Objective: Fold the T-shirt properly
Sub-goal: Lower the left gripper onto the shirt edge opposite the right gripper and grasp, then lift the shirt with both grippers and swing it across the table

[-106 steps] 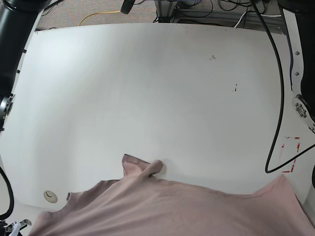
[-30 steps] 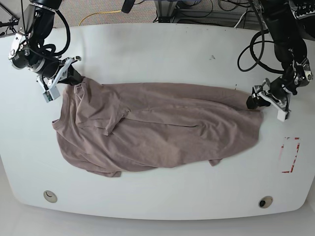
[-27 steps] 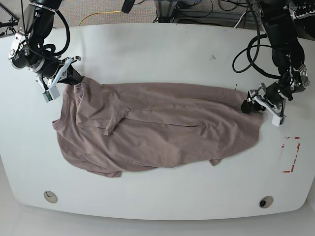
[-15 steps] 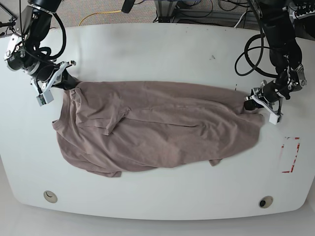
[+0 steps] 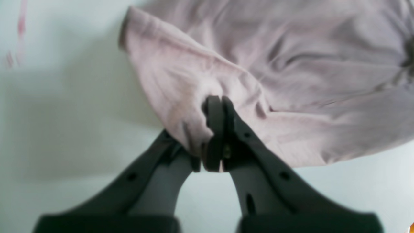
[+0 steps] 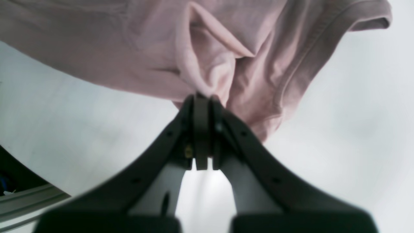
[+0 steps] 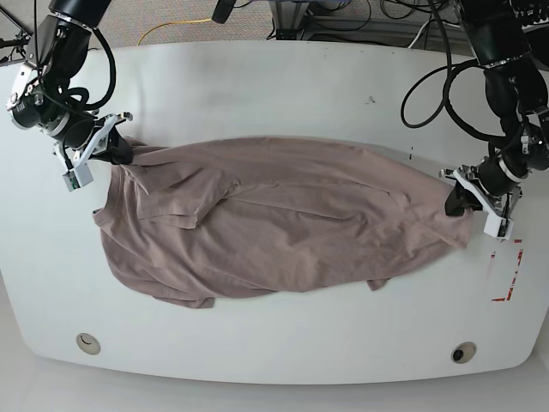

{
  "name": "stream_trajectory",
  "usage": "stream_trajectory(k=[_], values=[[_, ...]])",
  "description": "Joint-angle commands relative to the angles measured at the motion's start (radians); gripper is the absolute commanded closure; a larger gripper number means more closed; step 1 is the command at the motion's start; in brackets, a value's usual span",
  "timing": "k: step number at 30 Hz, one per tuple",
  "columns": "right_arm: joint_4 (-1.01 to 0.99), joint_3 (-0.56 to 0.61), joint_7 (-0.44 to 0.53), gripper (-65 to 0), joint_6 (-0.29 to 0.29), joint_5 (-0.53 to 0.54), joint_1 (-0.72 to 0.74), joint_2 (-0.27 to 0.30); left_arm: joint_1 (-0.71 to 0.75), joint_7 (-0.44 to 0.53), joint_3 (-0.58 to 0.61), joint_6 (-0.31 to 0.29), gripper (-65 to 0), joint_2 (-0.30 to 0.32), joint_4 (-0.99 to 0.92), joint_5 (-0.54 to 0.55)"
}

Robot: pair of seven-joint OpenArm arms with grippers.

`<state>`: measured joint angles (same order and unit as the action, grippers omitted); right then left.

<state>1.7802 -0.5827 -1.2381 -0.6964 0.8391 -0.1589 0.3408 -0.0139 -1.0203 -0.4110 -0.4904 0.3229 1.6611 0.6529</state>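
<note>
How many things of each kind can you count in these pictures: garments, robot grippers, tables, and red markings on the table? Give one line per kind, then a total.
Garments: 1, the T-shirt
Robot grippers: 2, the left gripper and the right gripper, each shut on the T-shirt
Tables: 1, the white table
Red markings: 1, the red marking near the table's edge
Total: 5

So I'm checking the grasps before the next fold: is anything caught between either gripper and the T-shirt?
Nothing visible. The left gripper and the right gripper are each shut directly on the T-shirt, at opposite ends, with only the white table around it.
</note>
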Motion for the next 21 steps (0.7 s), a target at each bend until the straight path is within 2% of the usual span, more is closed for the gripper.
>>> stream_trajectory(k=[1, 4, 9, 14, 18, 21], values=[[0.016, -0.007, 0.017, 0.0, -0.002, 0.015, 0.012, 0.017, -0.004, -0.013, -0.033, -0.014, -0.4, 0.028, 0.077, -0.012], [0.017, -0.009, 0.017, 0.0, -0.002, 0.015, 0.026, 0.017, 0.001, -0.028, -0.038, -0.055, -0.4, 0.031, 0.146, -0.012], [0.014, -0.079, 0.017, 0.0, -0.002, 0.016, 0.057, 0.017, 0.018, -0.028, -0.116, -0.058, -0.4, 0.032, 0.225, -0.012], [0.014, -0.066, 0.014, 0.0, -0.002, 0.015, 0.166, 0.03, -0.079, -0.028, -0.131, -0.058, -0.4, 0.031, 0.228, -0.014], [0.013, -0.049, 0.013, 0.0, -0.002, 0.015, 0.233, 0.067, -0.154, -0.032, -0.13, -0.057, -0.4, 0.034, 0.225, -0.017], [0.013, -0.016, 0.013, 0.0, -0.002, 0.015, 0.282, 0.079, -0.232, -0.09, -0.13, -0.057, -0.4, 0.034, 0.222, -0.018]])
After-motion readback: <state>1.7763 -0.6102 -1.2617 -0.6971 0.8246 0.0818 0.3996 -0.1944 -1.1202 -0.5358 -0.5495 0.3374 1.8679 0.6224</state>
